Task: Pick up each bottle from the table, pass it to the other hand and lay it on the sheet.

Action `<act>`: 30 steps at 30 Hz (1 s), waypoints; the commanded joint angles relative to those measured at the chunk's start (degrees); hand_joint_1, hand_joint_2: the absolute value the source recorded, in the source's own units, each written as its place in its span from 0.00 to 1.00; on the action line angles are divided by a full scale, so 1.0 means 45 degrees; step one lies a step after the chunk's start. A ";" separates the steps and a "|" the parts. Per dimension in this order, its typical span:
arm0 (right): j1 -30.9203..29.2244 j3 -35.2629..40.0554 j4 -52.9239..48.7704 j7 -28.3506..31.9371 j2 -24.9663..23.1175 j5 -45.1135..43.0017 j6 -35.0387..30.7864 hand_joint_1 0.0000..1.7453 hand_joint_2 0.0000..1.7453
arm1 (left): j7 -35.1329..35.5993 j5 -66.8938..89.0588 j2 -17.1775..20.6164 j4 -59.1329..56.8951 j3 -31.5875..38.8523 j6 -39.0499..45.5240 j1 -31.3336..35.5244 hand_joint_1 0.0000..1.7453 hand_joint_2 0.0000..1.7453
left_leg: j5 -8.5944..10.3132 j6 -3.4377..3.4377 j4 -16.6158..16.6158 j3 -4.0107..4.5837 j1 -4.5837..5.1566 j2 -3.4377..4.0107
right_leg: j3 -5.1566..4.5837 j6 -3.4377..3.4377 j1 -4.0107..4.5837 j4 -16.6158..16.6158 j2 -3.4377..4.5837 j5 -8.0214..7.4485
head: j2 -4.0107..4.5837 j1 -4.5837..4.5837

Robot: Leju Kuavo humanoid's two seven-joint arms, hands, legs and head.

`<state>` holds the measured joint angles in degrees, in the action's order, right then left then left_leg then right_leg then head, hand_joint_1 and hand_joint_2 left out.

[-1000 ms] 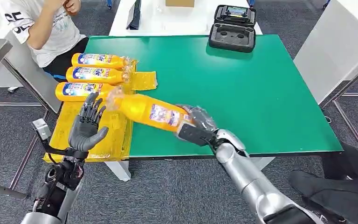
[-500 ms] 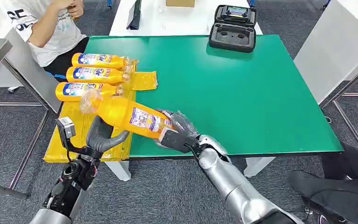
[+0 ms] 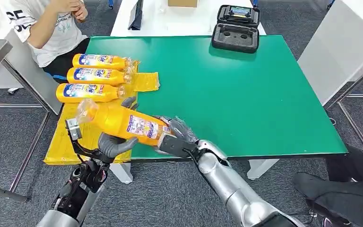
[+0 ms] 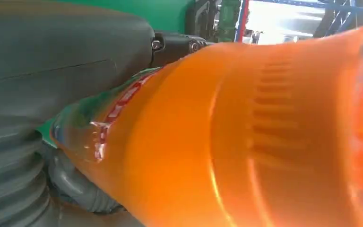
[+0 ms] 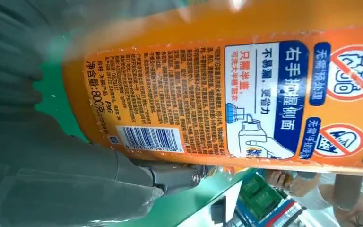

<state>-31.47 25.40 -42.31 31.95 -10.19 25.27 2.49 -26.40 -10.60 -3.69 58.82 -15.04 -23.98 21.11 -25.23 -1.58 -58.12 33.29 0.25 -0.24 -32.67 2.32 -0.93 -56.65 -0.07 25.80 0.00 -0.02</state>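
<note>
Right hand (image 3: 175, 139) holds orange bottle (image 3: 123, 122) against left hand (image 3: 116, 142)

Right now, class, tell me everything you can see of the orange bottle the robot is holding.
The orange bottle looks like glossy plastic, with a printed label bearing text, a barcode and blue panels, and clear wrap around its cap end. It lies tilted, off the table, over the right edge of the yellow sheet. The right hand grips its base end; the left hand cups its middle from below.
</note>
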 commanded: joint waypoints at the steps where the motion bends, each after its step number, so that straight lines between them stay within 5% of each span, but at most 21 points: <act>1: -0.0656 0.0268 0.1098 0.0019 0.0050 0.0024 0.0071 1.00 1.00 | 0.0102 -0.0193 0.0119 -0.0688 -0.0549 -0.0304 0.0458 0.00 1.00 | -0.0002 0.0018 -0.0001 -0.0012 -0.0012 -0.0001 | 0.0019 -0.0017 0.0013 0.0007 -0.0004 0.0000 | 0.0000 0.0000; 25: -0.0860 0.0773 0.1983 -0.0027 -0.0168 0.0434 0.0506 1.00 1.00 | -0.0130 0.0616 0.0034 -0.0556 -0.0752 0.0230 0.0382 0.00 1.00 | -0.0002 0.0016 -0.0002 -0.0009 -0.0007 -0.0001 | 0.0014 -0.0015 0.0007 0.0000 -0.0004 0.0003 | 0.0000 0.0000; 26: -0.0927 0.0833 0.2078 0.0013 -0.0149 0.0463 0.0588 0.97 1.00 | -0.0269 0.0194 0.0003 -0.0490 -0.0631 -0.0211 0.0311 0.43 1.00 | -0.0006 0.0026 -0.0008 -0.0017 -0.0019 0.0001 | 0.0027 -0.0026 0.0020 0.0004 -0.0003 0.0002 | 0.0000 0.0000; 28: -0.1043 0.0851 0.2237 0.0033 -0.0187 0.0472 0.0586 1.00 1.00 | -0.0288 -0.0032 0.0001 -0.0243 -0.0626 -0.0530 0.0185 0.91 1.00 | -0.0001 0.0012 0.0000 -0.0004 -0.0005 0.0004 | 0.0007 -0.0011 0.0005 0.0002 0.0002 -0.0001 | 0.0000 0.0000; 30: -0.1091 0.0857 0.2327 0.0036 -0.0209 0.0483 0.0565 0.99 1.00 | -0.0196 -0.0325 -0.0067 -0.0149 -0.0575 -0.0821 0.0098 1.00 1.00 | -0.0003 0.0017 -0.0003 -0.0006 -0.0009 0.0006 | 0.0011 -0.0016 0.0009 0.0001 0.0004 0.0000 | 0.0000 -0.0005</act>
<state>-32.52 26.82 -38.12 32.24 -10.84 26.91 4.66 -27.52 -9.29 -3.65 58.82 -16.35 -24.02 20.91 -25.23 -1.58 -58.12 33.31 0.26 -0.24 -32.67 2.32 -0.94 -56.65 -0.07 25.80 0.00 -0.04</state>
